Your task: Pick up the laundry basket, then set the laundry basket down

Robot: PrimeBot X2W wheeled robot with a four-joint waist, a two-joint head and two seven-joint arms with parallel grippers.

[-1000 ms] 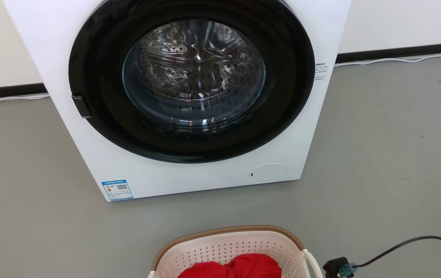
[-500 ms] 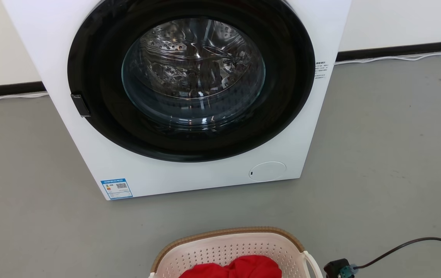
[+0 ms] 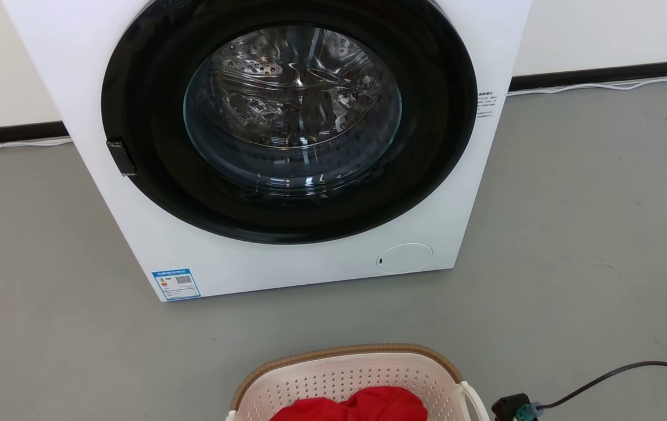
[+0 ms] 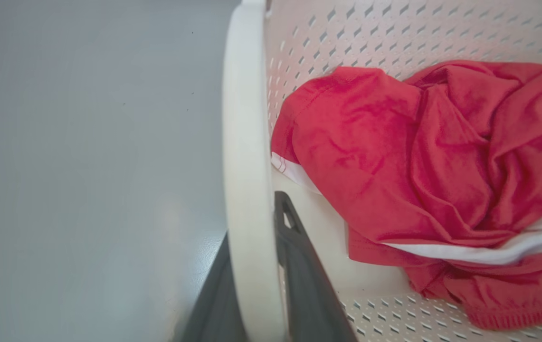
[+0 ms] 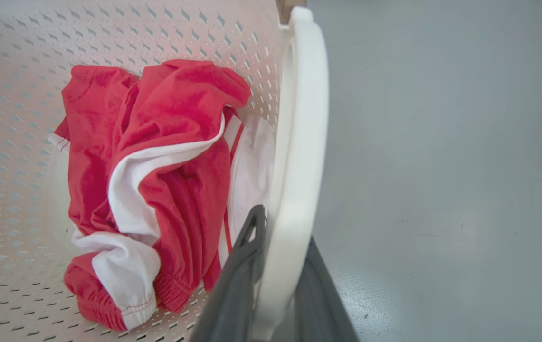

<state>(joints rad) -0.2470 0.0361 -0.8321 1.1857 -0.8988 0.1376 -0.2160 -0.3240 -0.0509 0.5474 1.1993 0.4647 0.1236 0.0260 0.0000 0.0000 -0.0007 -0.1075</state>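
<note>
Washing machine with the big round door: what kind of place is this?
Probably a laundry room: a white front-loading washing machine stands on a plain grey floor, with a laundry basket holding red clothing in front of it.

The laundry basket [image 3: 339, 374] sits slightly further toward 6 o'clock and the washing machine [image 3: 286, 269] slightly toward 12 o'clock. The floor gap between them widens, perhaps through camera motion alone.

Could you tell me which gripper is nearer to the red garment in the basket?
Right, it seems. The right gripper clamps its handle with the garment beside its inner finger; the left gripper clamps the other handle, bare basket between.
</note>
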